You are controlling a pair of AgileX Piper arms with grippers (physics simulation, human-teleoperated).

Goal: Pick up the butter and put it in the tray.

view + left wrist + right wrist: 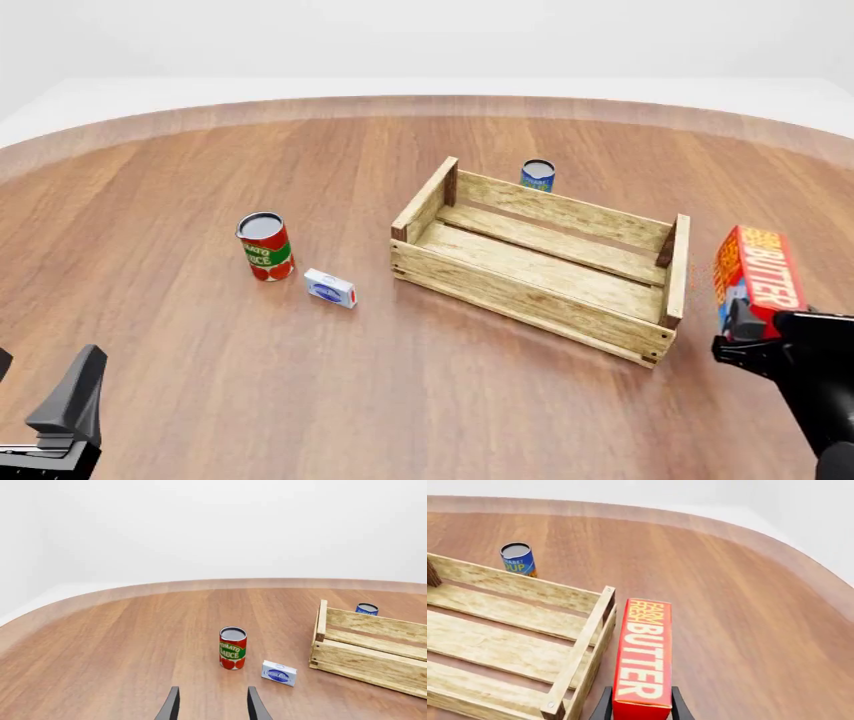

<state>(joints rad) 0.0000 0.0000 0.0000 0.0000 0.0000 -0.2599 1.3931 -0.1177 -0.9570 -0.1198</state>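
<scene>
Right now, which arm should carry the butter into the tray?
Right. The right gripper already clamps the butter beside the tray; the left gripper is open, empty and farther off.

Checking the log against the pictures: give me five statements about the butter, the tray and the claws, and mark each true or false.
1. The right claw grips the butter. True.
2. The butter lies inside the tray. False: it is outside the tray, beyond its right end board.
3. The left claw holds the tomato sauce can. False: it is open and holds nothing; the can stands on the table.
4. A small white-blue box lies between the tomato sauce can and the tray. True.
5. The blue can stands in the tray. False: it stands on the table behind it.
</scene>
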